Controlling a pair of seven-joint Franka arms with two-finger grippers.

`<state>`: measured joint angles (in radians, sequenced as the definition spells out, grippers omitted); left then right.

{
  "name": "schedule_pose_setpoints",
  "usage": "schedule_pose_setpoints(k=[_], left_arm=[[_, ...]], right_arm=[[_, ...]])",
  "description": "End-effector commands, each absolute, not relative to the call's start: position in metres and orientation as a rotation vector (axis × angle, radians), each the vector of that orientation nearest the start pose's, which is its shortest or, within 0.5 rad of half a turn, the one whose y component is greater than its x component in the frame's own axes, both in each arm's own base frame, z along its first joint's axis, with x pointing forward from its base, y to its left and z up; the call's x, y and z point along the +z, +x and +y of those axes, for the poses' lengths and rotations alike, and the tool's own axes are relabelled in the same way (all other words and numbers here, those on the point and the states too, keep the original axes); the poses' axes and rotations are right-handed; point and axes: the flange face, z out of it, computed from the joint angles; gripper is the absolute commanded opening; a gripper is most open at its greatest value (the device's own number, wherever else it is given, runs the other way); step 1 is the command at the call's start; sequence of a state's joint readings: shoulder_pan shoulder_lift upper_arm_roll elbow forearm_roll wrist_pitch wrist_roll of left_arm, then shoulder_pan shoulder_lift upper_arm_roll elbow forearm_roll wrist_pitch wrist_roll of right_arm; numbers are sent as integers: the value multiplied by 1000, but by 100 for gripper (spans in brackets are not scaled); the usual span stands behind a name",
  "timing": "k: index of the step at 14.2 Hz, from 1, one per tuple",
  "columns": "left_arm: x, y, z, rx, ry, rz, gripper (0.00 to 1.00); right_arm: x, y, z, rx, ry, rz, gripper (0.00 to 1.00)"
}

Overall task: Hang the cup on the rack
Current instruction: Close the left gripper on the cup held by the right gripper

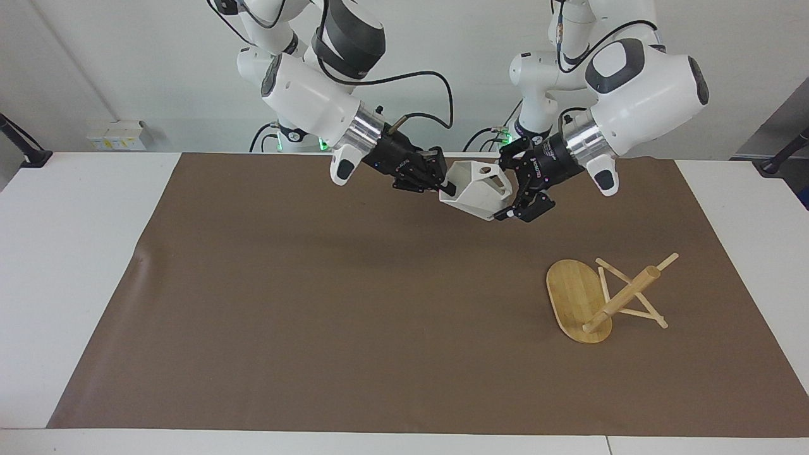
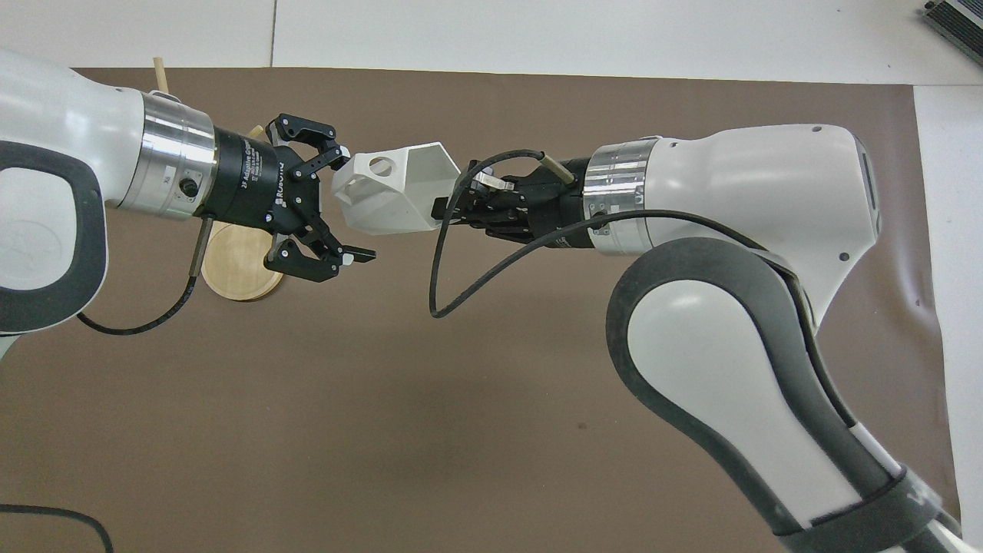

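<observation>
The white faceted cup (image 1: 475,189) hangs in the air on its side over the mat's edge nearest the robots; it also shows in the overhead view (image 2: 392,196). My right gripper (image 1: 447,186) is shut on the cup's rim (image 2: 439,211). My left gripper (image 1: 507,189) is open, its fingers straddling the cup's bottom and handle end (image 2: 353,201); I cannot tell whether they touch it. The bamboo rack (image 1: 607,297) stands upright on the mat toward the left arm's end. In the overhead view its oval base (image 2: 230,265) is partly hidden under my left arm.
A brown mat (image 1: 354,303) covers most of the white table (image 1: 76,253). A black cable (image 2: 434,284) loops down from my right wrist.
</observation>
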<state>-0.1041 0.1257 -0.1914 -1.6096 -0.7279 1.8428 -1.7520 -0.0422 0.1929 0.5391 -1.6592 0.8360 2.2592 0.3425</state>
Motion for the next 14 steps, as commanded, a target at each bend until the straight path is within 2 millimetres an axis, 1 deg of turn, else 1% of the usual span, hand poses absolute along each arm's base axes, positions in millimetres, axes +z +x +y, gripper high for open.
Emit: schedule_pose_setpoints(k=[1,2,3,4,5,6,7,8,9,12,14], left_arm=[[585,567,-230,-770,1740,1879,100],[585,567,-229,-769,1739,1879,100],[585,567,-229,-768,1737,1880,94],[584,567,-229,-768,1738,1882,71],[585,567,-229,-767,1739,1880,50],[585,567,-229,-764,1740,1880,32],[584,567,-229,-765,1741,1881,16],[584,567,-229,-762,1741,1881,3],[584,567,-228,-762,1741,1883,0],[592,565,-225,-735,1739,1877,0],[593,565,-223,-728,1737,1879,0]], right_arm=[[563,578,303,-19,-2168,356,0],[563,578,303,-19,-2168,356,0],[563,578,303,-17,-2168,356,0],[564,578,303,-20,-2168,355,0],[563,578,303,-18,-2168,357,0],[563,578,303,-18,-2168,357,0],[563,578,303,-19,-2168,356,0],[563,578,303,-18,-2168,357,0],[563,578,303,-18,-2168,357,0],[563,578,303,-17,-2168,359,0],[563,578,303,-16,-2168,357,0]])
